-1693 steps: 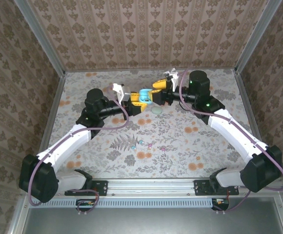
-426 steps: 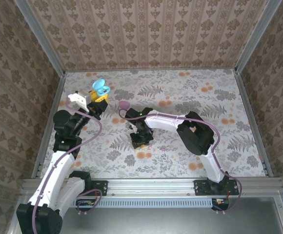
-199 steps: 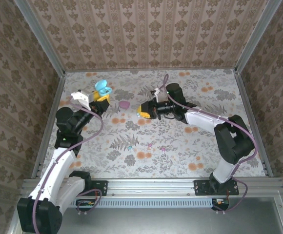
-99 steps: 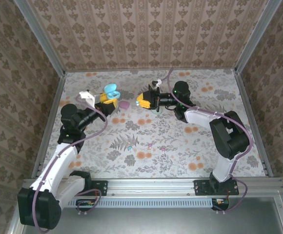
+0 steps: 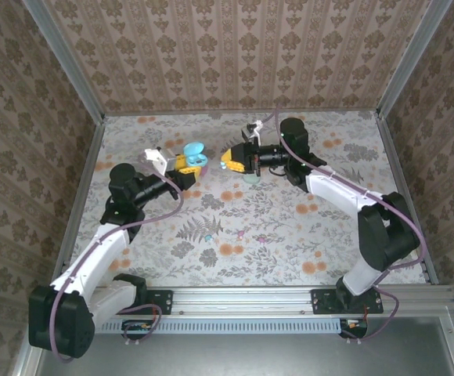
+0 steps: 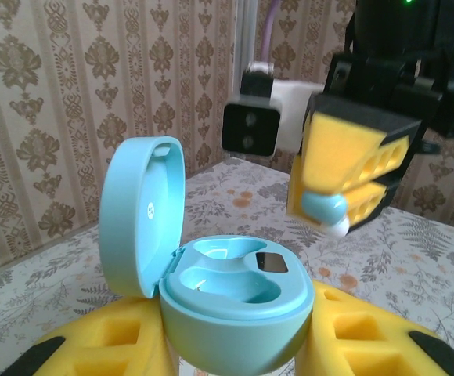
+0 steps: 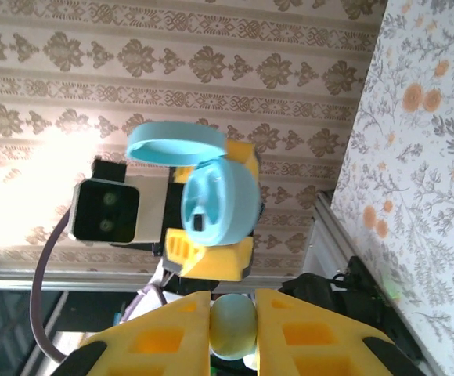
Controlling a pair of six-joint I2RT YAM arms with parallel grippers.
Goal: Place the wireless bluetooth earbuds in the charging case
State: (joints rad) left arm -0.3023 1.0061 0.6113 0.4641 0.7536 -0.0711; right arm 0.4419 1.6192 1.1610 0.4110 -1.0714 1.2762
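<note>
Pinching half-hidden earbud (image 7: pixel 232 325) in right hand (image 7: pixel 233 304).

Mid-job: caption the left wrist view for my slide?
Left gripper holds the open light-blue egg-shaped plastic charging case; opposite, the right gripper pinches a small teal plastic earbud.

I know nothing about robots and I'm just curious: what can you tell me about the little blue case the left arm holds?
The charging case is a glossy, light-blue, egg-shaped plastic shell. Its hinged lid stands open and upright, showing two moulded wells, both look empty. The left gripper pinches its base between yellow fingers, holding it above the flowered table.
</note>
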